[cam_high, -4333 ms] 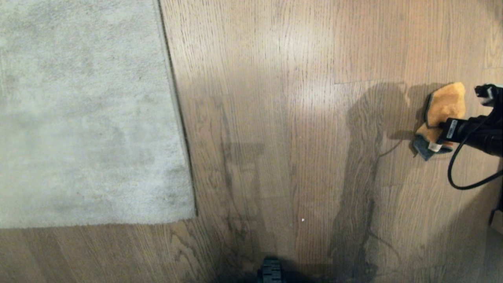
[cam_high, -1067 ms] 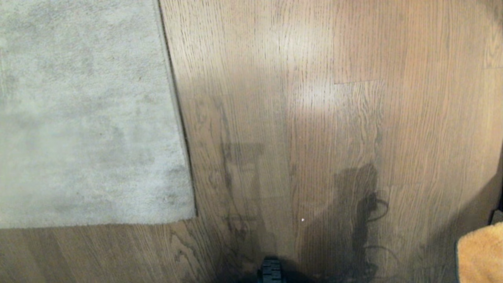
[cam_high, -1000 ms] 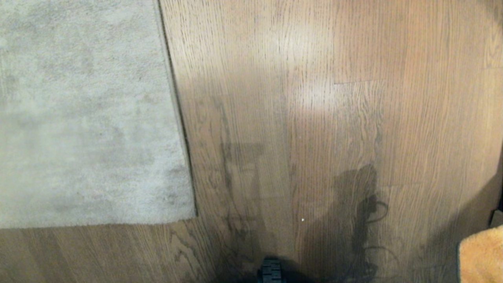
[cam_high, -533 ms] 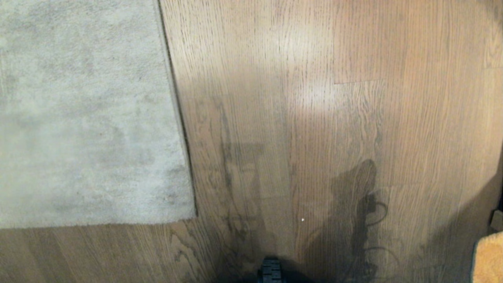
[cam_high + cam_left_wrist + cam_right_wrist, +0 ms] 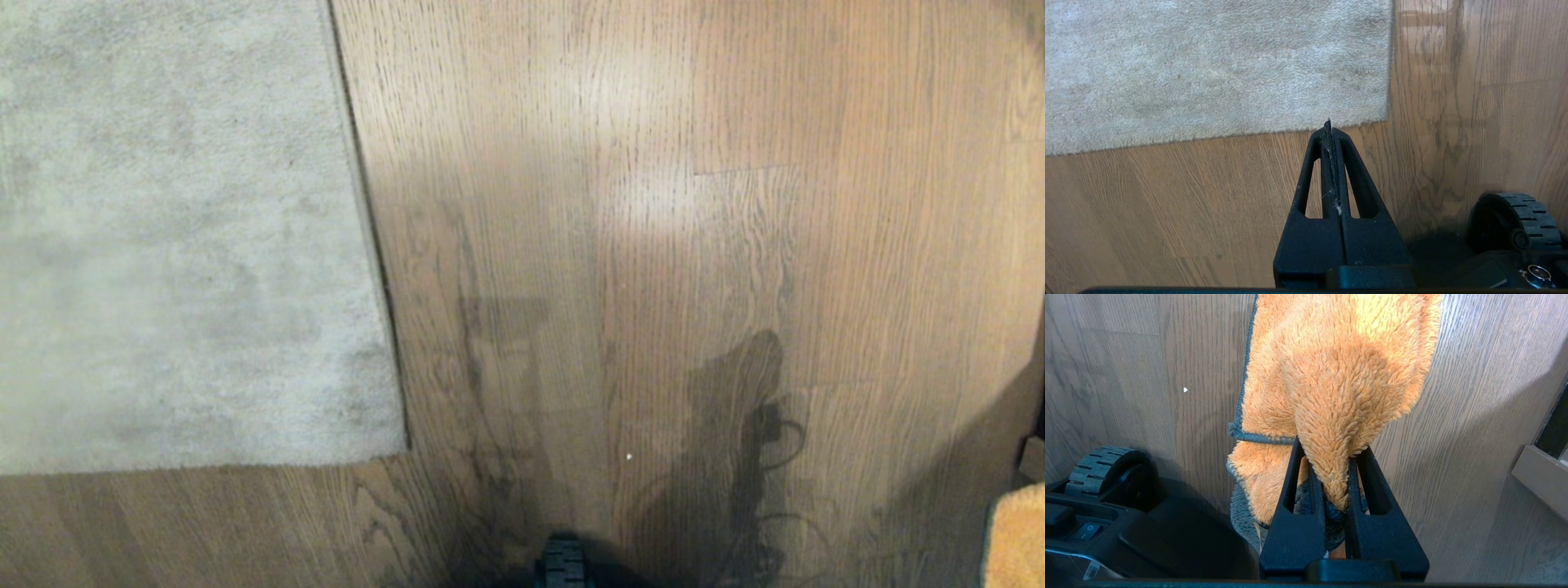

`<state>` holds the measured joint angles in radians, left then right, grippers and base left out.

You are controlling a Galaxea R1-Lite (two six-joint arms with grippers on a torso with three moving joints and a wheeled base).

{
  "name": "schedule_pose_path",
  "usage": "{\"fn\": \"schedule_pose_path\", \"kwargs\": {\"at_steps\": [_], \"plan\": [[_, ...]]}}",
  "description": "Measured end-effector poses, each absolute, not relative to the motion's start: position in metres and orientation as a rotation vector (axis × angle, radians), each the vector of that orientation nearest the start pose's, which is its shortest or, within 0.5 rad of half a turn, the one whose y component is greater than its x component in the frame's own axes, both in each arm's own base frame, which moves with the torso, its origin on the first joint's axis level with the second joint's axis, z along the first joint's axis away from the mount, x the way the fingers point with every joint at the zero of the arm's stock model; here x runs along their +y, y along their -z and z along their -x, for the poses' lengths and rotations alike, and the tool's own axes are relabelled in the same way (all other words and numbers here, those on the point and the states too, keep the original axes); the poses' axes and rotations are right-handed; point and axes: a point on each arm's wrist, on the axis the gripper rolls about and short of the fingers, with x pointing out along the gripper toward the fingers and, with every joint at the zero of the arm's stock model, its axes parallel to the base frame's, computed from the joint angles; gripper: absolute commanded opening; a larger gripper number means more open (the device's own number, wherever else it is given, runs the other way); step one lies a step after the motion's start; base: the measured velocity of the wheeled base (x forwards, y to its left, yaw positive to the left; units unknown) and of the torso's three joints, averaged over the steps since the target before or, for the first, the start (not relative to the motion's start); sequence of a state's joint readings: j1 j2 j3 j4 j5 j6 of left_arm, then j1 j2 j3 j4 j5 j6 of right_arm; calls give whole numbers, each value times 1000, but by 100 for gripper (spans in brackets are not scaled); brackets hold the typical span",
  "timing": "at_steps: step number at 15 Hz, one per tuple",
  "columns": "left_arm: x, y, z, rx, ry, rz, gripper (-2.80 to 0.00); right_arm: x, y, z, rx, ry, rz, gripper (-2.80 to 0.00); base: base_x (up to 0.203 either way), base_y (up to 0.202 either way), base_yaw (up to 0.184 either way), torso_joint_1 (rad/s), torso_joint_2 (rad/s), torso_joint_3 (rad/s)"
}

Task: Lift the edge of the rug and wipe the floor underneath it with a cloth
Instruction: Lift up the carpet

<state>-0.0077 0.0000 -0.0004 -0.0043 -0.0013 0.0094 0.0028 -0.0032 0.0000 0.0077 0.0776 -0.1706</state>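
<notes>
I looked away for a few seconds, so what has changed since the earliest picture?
The right gripper, shut on the cloth, pulled back from the floor at mid-right to the head view's lower right corner; only a cloth edge shows there. The rug edge lies flat as before; the left gripper is shut.

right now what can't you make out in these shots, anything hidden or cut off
- Cloth: head view shows only a corner; the frame's edge cuts off the rest.
- Right end effector: outside the head view; in its wrist view the cloth covers the fingertips.
- Left end effector: outside the head view, seen shut only in its wrist view.
- Floor under the rug: hidden, since the rug edge lies flat.
</notes>
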Motion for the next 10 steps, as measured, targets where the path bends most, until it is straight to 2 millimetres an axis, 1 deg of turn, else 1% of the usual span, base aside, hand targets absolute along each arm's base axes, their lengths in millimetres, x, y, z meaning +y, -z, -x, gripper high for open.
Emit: {"fn": "schedule_pose_path", "kwargs": {"at_steps": [10], "plan": [[0, -76, 23, -5, 9, -10, -280, 2, -75, 23, -3, -80, 170, -280, 0, 0, 0, 0, 0, 0]]}}
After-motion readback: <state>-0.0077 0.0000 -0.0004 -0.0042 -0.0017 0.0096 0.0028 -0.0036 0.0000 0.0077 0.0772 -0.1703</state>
